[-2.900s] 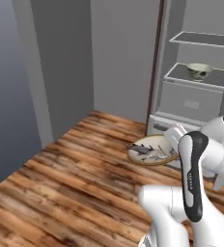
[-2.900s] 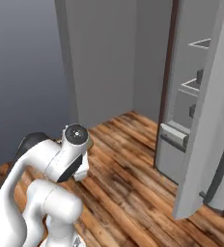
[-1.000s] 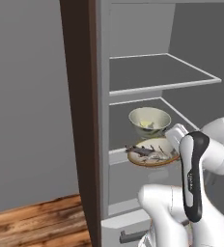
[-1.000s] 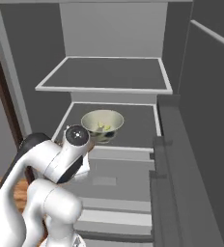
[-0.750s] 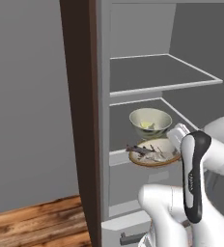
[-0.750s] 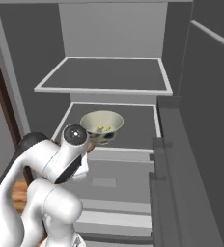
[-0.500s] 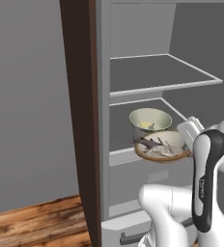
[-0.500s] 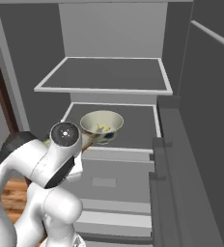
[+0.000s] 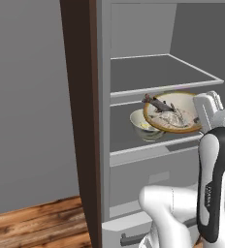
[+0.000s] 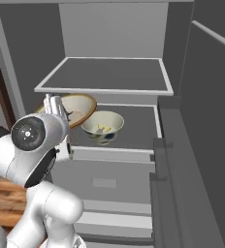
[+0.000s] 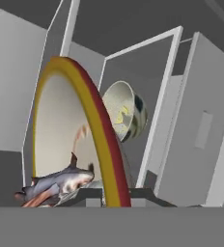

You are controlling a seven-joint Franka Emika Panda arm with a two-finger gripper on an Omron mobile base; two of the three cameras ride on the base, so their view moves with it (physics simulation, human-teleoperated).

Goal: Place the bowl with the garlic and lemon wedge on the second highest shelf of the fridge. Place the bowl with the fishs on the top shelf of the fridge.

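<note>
Step two in hand. Garlic/lemon bowl (image 9: 146, 125) already sits on the second highest shelf (image 9: 134, 150). Gripper (image 9: 207, 107) is clamped on the rim of the fish bowl (image 9: 175, 112), held in front of that shelf's front edge, below the top shelf (image 9: 148, 72). Next, I'd judge: raise above the top shelf's front edge, push in, set down level so the fish (image 9: 158, 103) stay put.

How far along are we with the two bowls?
Done: the garlic-lemon bowl sits on the second shelf. In hand: the pincer holds the fish bowl, raised just below the top shelf. Left: lift it onto that shelf and release.
</note>
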